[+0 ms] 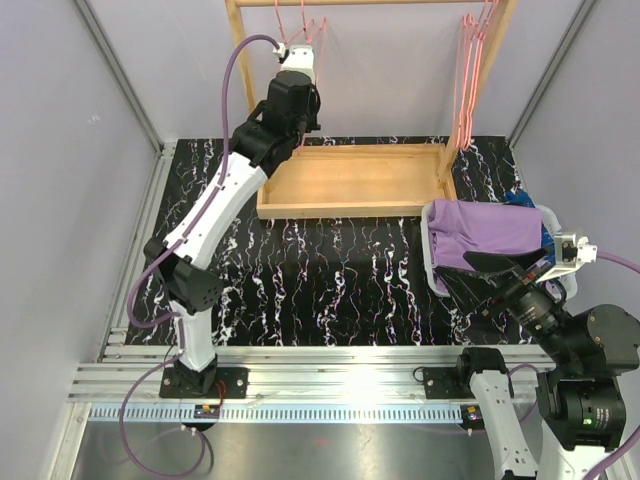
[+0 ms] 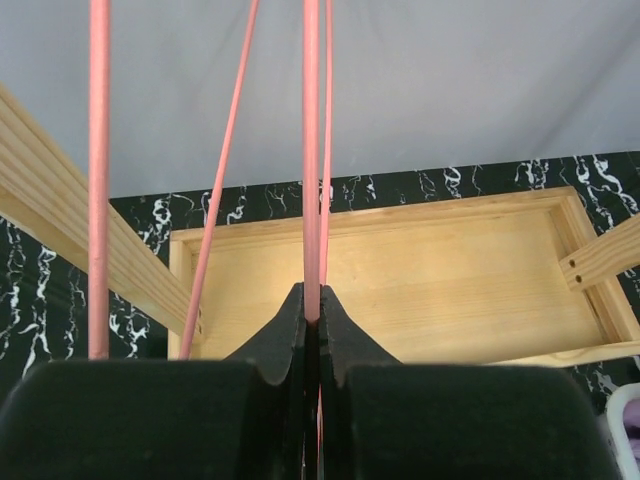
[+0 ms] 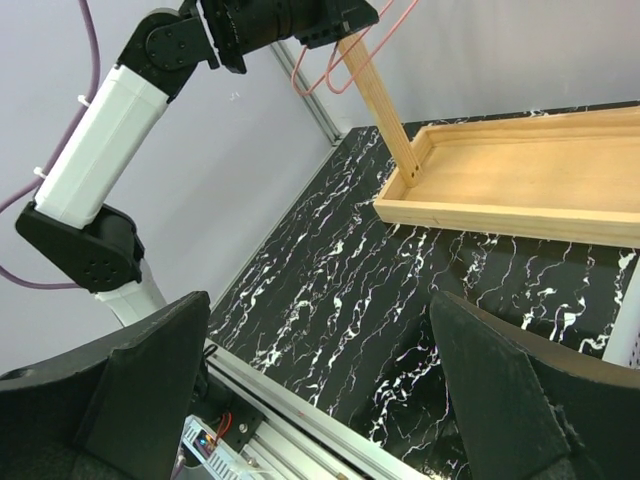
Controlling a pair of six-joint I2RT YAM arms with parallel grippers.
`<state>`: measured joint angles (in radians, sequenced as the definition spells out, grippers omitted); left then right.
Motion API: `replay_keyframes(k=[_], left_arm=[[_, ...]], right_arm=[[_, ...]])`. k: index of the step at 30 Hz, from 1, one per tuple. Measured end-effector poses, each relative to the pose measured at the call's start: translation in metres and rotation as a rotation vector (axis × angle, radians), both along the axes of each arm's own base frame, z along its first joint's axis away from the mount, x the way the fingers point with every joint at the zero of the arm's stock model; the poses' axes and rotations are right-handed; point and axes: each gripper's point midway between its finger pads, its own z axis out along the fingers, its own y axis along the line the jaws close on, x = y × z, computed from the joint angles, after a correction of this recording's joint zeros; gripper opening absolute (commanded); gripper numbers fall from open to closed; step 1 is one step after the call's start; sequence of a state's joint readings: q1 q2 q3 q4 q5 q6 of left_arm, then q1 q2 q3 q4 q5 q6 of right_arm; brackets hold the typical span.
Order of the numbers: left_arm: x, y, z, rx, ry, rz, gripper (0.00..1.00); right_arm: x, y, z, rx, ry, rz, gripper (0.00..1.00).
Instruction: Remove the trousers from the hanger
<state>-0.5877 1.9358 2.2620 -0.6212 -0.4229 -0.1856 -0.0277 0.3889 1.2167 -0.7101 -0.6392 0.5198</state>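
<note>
My left gripper (image 1: 303,62) is raised at the wooden rack's top rail and is shut on a thin pink hanger (image 2: 312,150). The wire runs up from between the closed jaws (image 2: 312,305). The hanger is bare. The lilac trousers (image 1: 485,232) lie draped over a white basket (image 1: 432,270) at the right. A bit of the dark blue trousers (image 1: 522,198) shows behind them. My right gripper (image 1: 478,280) is open and empty, just in front of the basket. In the right wrist view (image 3: 318,300) the black marbled table and its metal edge rail lie between its fingers.
The wooden rack's base tray (image 1: 350,180) stands at the back centre, with upright posts at both ends. More pink hangers (image 1: 468,80) hang at the rack's right end. Grey walls close in on the left, right and back.
</note>
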Motion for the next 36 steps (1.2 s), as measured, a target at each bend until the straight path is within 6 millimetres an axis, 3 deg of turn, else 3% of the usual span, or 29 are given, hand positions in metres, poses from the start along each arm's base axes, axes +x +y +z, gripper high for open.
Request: replay_keyframes(k=[2, 6, 11, 18, 19, 21, 24, 27, 32, 36], left_arm=[[-0.004, 0.000, 0.000, -0.025, 0.004, -0.005, 0.09], [-0.023, 0.002, 0.012, -0.087, 0.021, -0.029, 0.39], [-0.057, 0.008, 0.050, -0.181, -0.001, -0.090, 0.60], [-0.125, 0.035, 0.107, -0.278, -0.079, -0.153, 0.80], [-0.137, 0.041, 0.112, -0.281, -0.091, -0.157, 0.99], [-0.157, 0.054, 0.116, -0.272, -0.107, -0.145, 0.99], [-0.184, 0.074, 0.110, -0.245, -0.117, -0.110, 0.99], [-0.201, 0.098, 0.088, -0.183, -0.098, -0.040, 0.99], [-0.218, 0.145, 0.031, -0.053, -0.029, 0.110, 0.99], [-0.242, 0.184, -0.010, 0.035, 0.040, 0.207, 0.99]], right_arm=[[0.001, -0.001, -0.002, -0.006, 0.006, -0.006, 1.00], [0.006, -0.008, -0.013, -0.040, 0.030, -0.053, 0.99], [0.015, -0.022, -0.025, -0.106, 0.066, -0.132, 0.99], [0.030, -0.048, -0.051, -0.210, 0.157, -0.268, 0.99], [0.032, -0.053, -0.055, -0.228, 0.170, -0.292, 1.00], [0.033, -0.062, -0.060, -0.266, 0.191, -0.335, 0.99], [0.035, -0.074, -0.060, -0.328, 0.206, -0.381, 0.99], [0.039, -0.083, -0.050, -0.377, 0.200, -0.415, 0.99], [0.050, -0.101, -0.031, -0.453, 0.203, -0.491, 0.99], [0.055, -0.107, -0.030, -0.479, 0.219, -0.524, 0.99]])
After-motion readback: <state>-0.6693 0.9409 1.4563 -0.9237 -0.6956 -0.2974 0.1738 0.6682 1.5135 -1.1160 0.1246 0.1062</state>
